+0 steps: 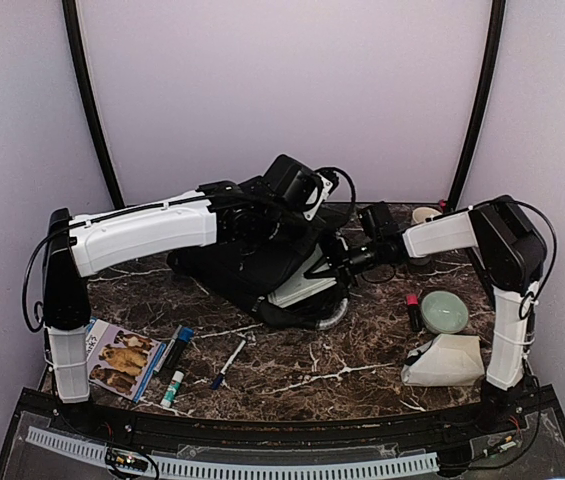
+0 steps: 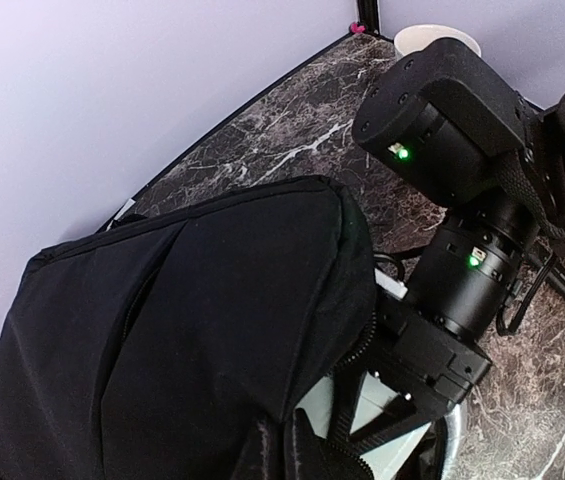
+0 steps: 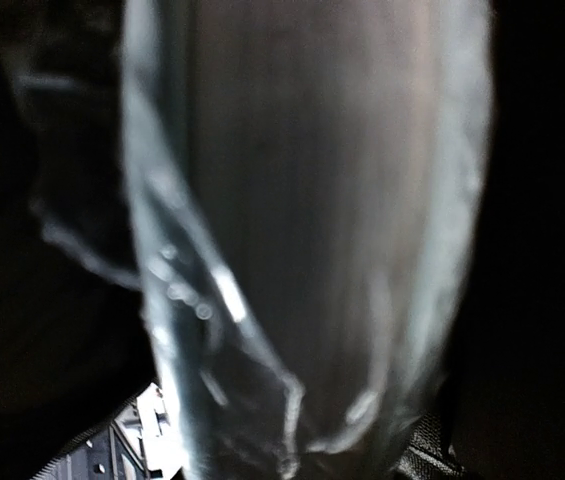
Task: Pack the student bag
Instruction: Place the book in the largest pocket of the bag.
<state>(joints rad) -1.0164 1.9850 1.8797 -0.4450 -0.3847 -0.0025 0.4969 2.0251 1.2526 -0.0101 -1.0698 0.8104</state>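
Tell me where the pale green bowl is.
In the top view the pale green bowl sits on the table's right side, beside the right arm, a white packet nearer the bases and a red-capped stick to its left.

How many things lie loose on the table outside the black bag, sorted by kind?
Book: 1
Pens and markers: 2 (marker, pen)
Glue stick: 1
Bowl: 1
Cup: 1
Red-capped tube: 1
White paper bundle: 1
Total: 8
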